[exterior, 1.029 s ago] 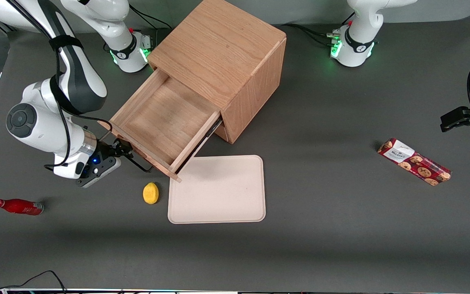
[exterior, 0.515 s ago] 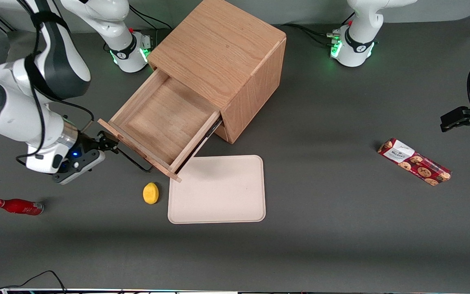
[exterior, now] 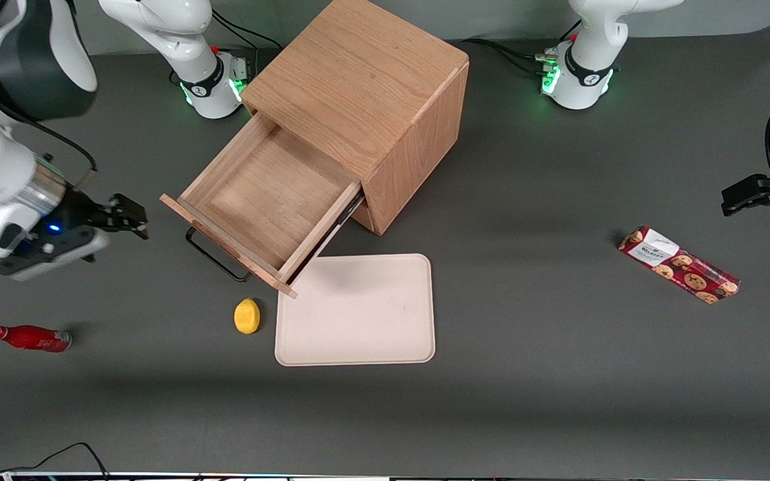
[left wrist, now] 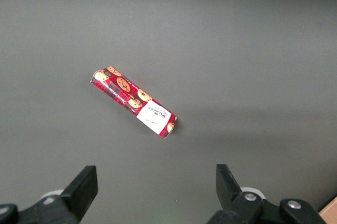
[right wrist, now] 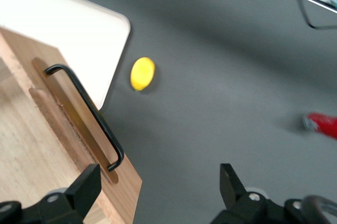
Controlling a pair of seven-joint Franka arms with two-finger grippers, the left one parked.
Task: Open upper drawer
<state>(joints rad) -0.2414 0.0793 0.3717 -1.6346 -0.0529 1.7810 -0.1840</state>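
Right now I have the end effector (exterior: pixel 132 217) hanging above the desk (exterior: pixel 559 401) near the working arm's end, its two fingers spread apart with nothing between them. From the wrist camera I see both fingertips (right wrist: pixel 87 184) with bare grey desk in the gap. It sits clear of the cabinet, a short way off from the drawer's front and not touching the handle.

Nearest to it is the upper drawer (exterior: pixel 268 200), pulled well out of the cabinet (exterior: pixel 371 87) with its pale wooden floor fully exposed and nothing inside. I can see its thin black bar handle (exterior: pixel 214 257) standing off the front panel, free of any grip; the wrist camera shows the same handle (right wrist: pixel 87 113) running along the panel.

Just nearer the front camera than the drawer's corner lies a small yellow lemon (exterior: pixel 246 315) on the desk, and beside it a flat beige tray (exterior: pixel 358 310), one corner of it tucked under the open drawer. Toward the working arm's edge of the desk I see a red bottle (exterior: pixel 27 337) lying on its side. Well apart, toward the parked arm's end, a red cookie box (exterior: pixel 679 264) lies flat.
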